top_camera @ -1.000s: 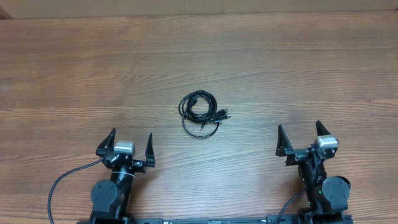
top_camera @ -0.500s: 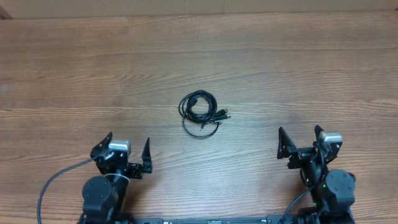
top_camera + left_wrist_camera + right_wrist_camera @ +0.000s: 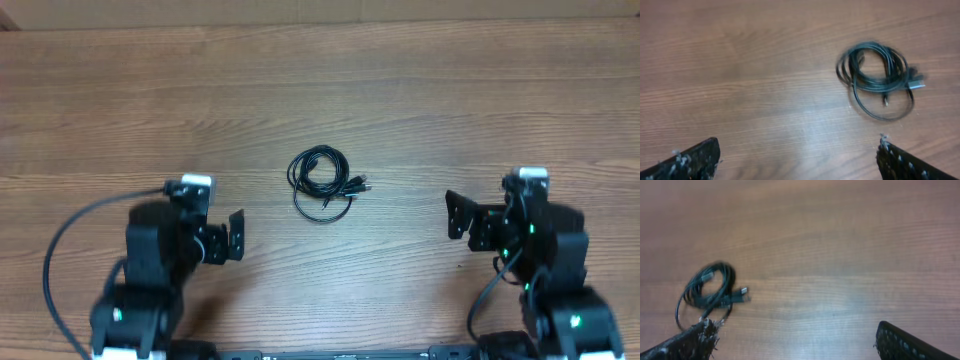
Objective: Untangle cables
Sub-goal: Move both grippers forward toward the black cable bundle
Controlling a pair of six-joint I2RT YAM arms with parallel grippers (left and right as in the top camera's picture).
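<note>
Tabletop [image 3: 400, 90]: left claw [image 3: 799, 144], right claw [image 3: 794, 326] agape

A brown wood-grain table [image 3: 400, 110] fills every view, its grain running side to side; a pale beige strip [image 3: 320, 8] borders its far edge, and soft light sheens the surface

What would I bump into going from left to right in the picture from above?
left gripper → cables → right gripper
</note>
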